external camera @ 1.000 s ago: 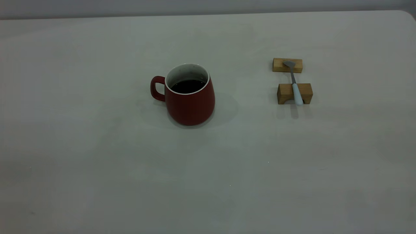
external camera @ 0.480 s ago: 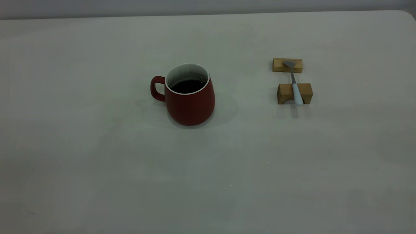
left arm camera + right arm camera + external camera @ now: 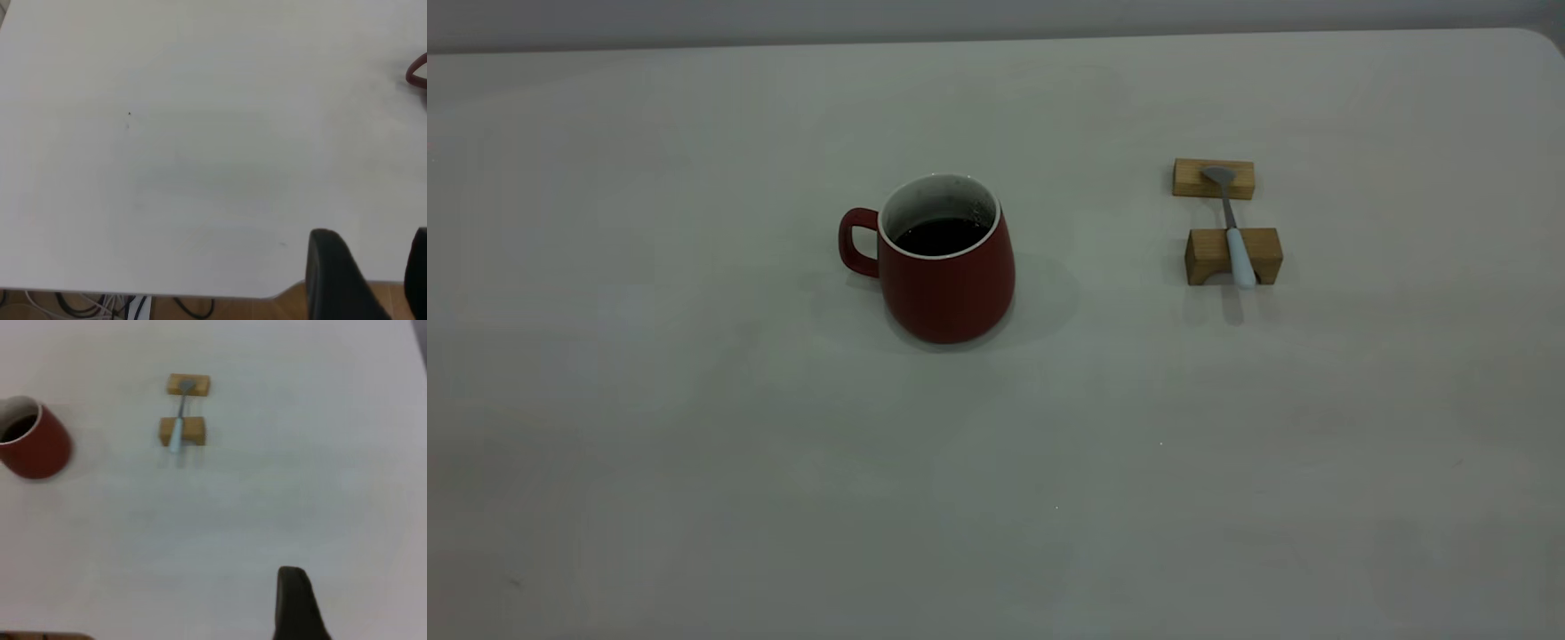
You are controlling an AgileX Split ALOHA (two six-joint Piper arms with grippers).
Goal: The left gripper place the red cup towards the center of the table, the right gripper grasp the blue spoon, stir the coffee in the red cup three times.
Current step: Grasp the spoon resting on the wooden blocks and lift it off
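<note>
My left gripper (image 3: 363, 277) hangs at the near table (image 3: 694, 498) edge, fingers apart, empty. Of my right gripper (image 3: 297, 603) one finger shows; it is open. Farther out the cup (image 3: 947, 267) stands upright near the middle, coffee (image 3: 941, 236) inside, handle to my left. To its right, well apart, the spoon (image 3: 1232, 229) lies across two blocks (image 3: 1232, 256). Nothing has shifted in the last second: neither step looks begun.

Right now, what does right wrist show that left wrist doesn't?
Right wrist only: the blue spoon lying across two wooden blocks, most of the red cup's body and its coffee, one right gripper finger. Left wrist only: two left gripper fingers set apart, cables under the table edge. Both: the table and the cup, though left wrist catches just a red sliver.
</note>
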